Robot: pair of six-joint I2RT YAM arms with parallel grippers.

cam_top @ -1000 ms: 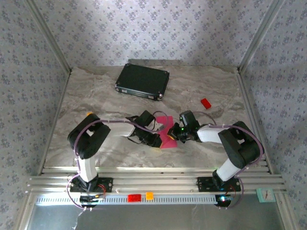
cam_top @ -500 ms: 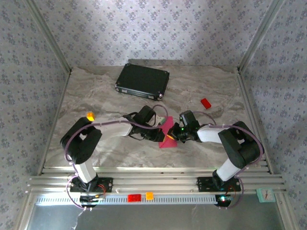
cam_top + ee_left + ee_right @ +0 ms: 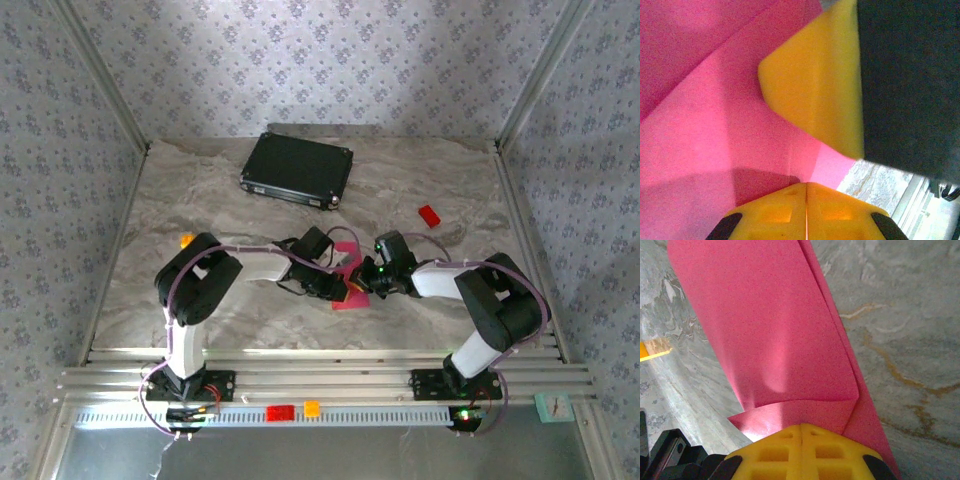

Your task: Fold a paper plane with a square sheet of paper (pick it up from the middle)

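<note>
Centre of the grey marbled tabletop (image 3: 200, 190), a little toward the near edge: thin magenta-pink square sheet of paper (image 3: 350, 299) lies partly folded, one layer doubled over another. Both arms reach in and meet over it.

Right gripper (image 3: 362, 280): through its wrist camera I see the yellow jaws pressed together (image 3: 801, 432) on the near end of the sheet (image 3: 775, 330), where a small flap turns up at their tips. The long folded edge runs away from them across the stone. I read that as a pinch on the paper.

Left gripper (image 3: 338, 288): jaws closed (image 3: 806, 192), tips down against the pink surface (image 3: 715, 125), with a raised crease running straight to the seam between them. I cannot tell whether a layer is caught there. One yellow fingertip (image 3: 815, 90) of the right gripper sits just beyond, resting on the same paper.

Elsewhere: flat black rectangular case (image 3: 297, 168) at the far side, well apart. Small red block (image 3: 429, 215) to the far right. Tiny orange cube (image 3: 186, 240) to the left, near the left arm's elbow.
</note>
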